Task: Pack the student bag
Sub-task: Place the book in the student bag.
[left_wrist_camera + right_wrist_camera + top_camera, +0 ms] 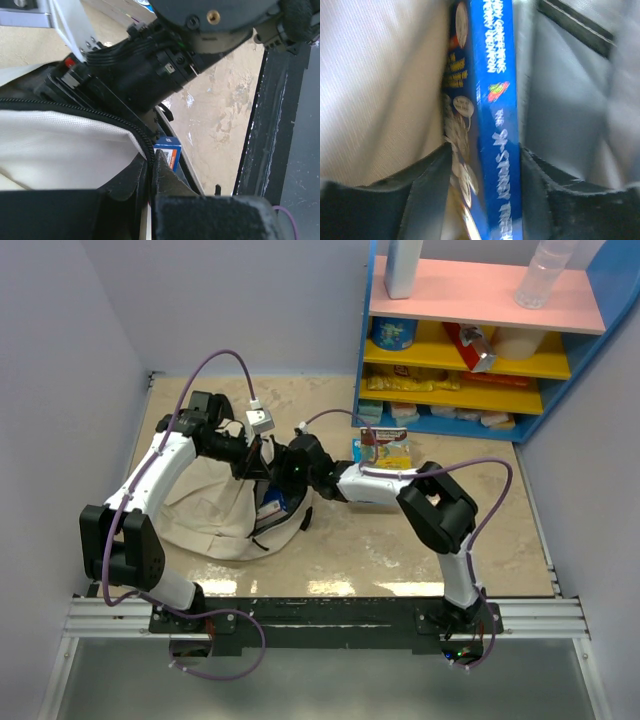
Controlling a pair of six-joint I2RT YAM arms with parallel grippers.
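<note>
The student bag [205,505], beige with black zipper trim, lies at the table's left middle with its mouth facing right. My left gripper [252,453] is shut on the bag's black zipper edge [145,142] and holds the mouth open; its fingers [167,175] pinch the trim. My right gripper [290,478] reaches into the mouth, half open around a blue book [495,115] spine-up between its fingers [432,180]. Beige fabric [375,85] is on the book's left and grey lining [570,95] on its right. The book's corner [168,148] shows in the left wrist view.
A blue, yellow and pink shelf unit [480,340] with snacks and bottles stands at the back right. A small colourful package [386,450] lies on the table in front of it. A metal rail [330,615] runs along the near edge.
</note>
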